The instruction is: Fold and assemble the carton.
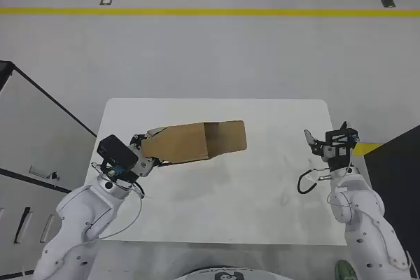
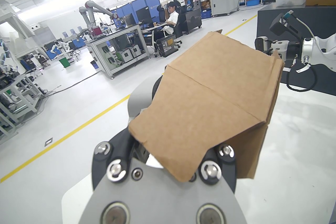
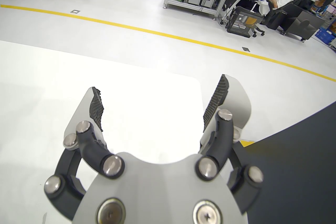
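Note:
A brown cardboard carton, opened into a box shape with its flaps loose, hangs over the left half of the white table. My left gripper is shut on the carton's left end. In the left wrist view the carton rises from between the fingers and hides their tips. My right gripper stands open over the table's right edge, well apart from the carton, with nothing between its pads. The right arm also appears beyond the carton in the left wrist view.
A dark surface adjoins the table on the right, and a black frame stands on the left. The table's middle and front are bare white. A yellow floor line runs beyond the table.

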`<action>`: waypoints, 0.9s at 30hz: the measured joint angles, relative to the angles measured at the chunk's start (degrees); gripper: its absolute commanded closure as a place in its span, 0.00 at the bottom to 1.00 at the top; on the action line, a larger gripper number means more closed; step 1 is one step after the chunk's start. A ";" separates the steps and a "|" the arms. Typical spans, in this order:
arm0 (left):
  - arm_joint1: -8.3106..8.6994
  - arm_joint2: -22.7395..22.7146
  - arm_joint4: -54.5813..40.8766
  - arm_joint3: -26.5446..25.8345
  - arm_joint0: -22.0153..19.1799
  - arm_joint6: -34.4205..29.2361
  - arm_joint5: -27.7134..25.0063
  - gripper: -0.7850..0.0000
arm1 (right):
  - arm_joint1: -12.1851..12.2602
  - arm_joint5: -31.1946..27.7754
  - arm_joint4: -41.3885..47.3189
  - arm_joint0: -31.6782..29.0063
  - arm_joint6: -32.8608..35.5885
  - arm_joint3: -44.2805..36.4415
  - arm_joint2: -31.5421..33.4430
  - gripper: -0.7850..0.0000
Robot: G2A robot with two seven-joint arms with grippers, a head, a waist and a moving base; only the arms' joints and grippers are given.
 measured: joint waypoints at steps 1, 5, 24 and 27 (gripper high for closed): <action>0.00 0.00 0.00 0.00 0.00 0.00 0.00 1.00 | 0.00 0.00 0.00 0.00 0.00 0.00 0.00 0.00; -0.21 0.43 -2.25 0.24 0.20 -3.56 2.70 1.00 | 0.00 0.00 0.00 0.00 0.00 0.00 0.00 0.00; -0.36 -1.59 -34.94 -2.81 -1.00 -31.95 10.32 1.00 | 0.00 0.00 0.00 0.00 0.00 0.00 0.00 0.00; -0.29 -1.63 -33.88 -2.91 -1.50 -32.44 10.76 1.00 | 0.00 0.00 0.00 0.00 0.00 0.00 0.00 0.00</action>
